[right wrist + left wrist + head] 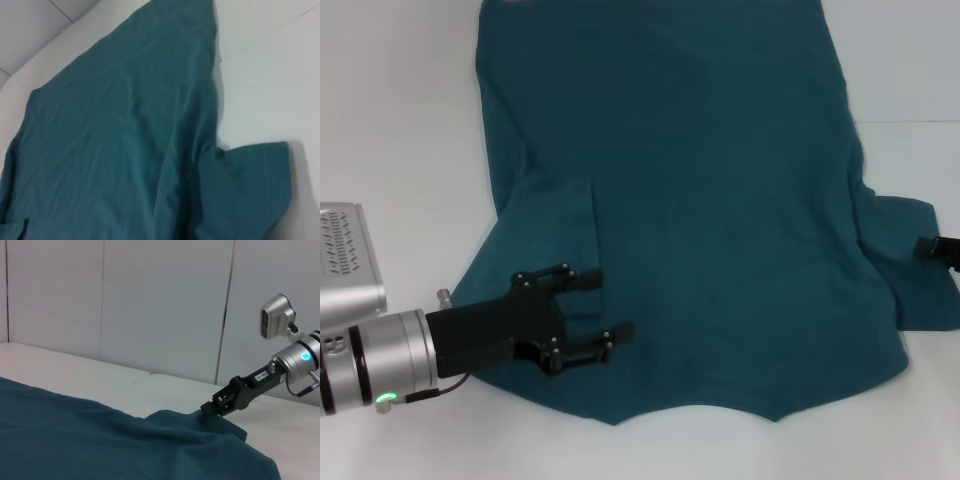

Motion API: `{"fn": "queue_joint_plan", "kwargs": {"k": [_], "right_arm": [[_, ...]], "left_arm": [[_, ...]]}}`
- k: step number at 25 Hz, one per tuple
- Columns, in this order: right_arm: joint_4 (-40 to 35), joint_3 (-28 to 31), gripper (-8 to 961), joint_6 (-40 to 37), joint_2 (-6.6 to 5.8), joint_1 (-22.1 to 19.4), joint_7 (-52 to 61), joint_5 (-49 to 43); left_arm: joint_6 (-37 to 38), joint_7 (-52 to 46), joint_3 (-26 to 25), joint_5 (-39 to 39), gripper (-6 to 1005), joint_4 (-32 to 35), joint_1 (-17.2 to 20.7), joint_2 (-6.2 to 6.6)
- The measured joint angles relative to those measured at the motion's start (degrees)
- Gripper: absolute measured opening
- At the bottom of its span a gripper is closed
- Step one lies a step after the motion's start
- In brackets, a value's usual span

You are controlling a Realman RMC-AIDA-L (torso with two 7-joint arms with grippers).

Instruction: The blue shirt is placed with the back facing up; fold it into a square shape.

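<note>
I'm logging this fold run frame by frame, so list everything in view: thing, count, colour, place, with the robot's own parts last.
blue shirt: one, dark teal-blue, spread plain side up over most of the table; the sleeve on the robot's left is folded in over the body, the sleeve on its right lies flat and spread out.
table: one, white, under the shirt, bare at both sides and the near edge.
wall panels: pale grey, behind the table in the left wrist view.
left pincer: one, black on a silver arm, open, over the folded-in sleeve at the near left.
right pincer: one, black on a silver arm, at the tip of the right-hand sleeve.
</note>
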Motion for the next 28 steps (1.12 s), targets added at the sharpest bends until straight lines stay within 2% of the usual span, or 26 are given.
{"fn": "queue_joint_plan", "kwargs": {"k": [6,11,17,22,28], "right_arm": [[0.4,0.3,321,0.0,0.09,0.0,-0.6,0.3],[1.3,2.8,169,0.1,0.28,-0.1,-2.8,0.8],[4.4,4.8,0,0.9,0.3,-0.6,-8.8,6.0],[5.1,6.1,2,3.7,0.08,-0.5,-11.6,8.6],[4.7,6.0,5,6.7,-0.97,1.0,-12.9,9.2]], "left_arm": [[0.0,0.0,0.0,0.0,770,0.1,0.0,0.0],[0.0,0.0,0.0,0.0,769,0.1,0.0,0.0],[0.0,0.0,-0.3,0.0,769,0.0,-0.2,0.0],[-0.2,0.0,-0.3,0.0,770,0.0,-0.4,0.0],[-0.3,-0.2,-0.3,-0.2,770,0.0,-0.4,0.0]]}}
